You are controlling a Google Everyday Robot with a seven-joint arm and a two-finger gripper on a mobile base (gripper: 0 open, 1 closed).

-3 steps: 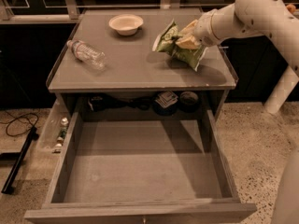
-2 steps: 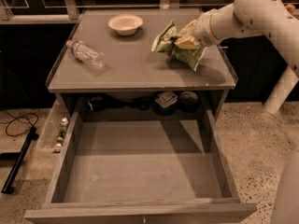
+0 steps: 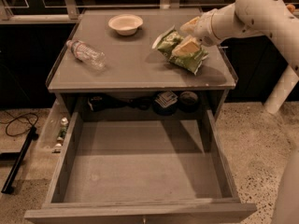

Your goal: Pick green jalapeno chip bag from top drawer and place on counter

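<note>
My claw [image 3: 188, 35], matt cream plastic, sits at the crinkly, glossy foil green jalapeno chip bag [image 3: 167, 42] on the smooth, matt grey surface [image 3: 135, 66]. The water bottle [image 3: 86, 54] is clear plastic, the top drawer [image 3: 140, 167] dull grey wood.

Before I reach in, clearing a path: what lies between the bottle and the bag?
Bare counter, in the camera view, between bottle and bag. The bowl sits farther back; the tool is at the bag.

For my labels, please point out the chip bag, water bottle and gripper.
green jalapeno chip bag [image 3: 164, 41]: camera view, green left half.
water bottle [image 3: 86, 54]: camera view, clear body.
gripper [image 3: 187, 35]: camera view, front end, at the bag on the counter [image 3: 135, 66].
</note>
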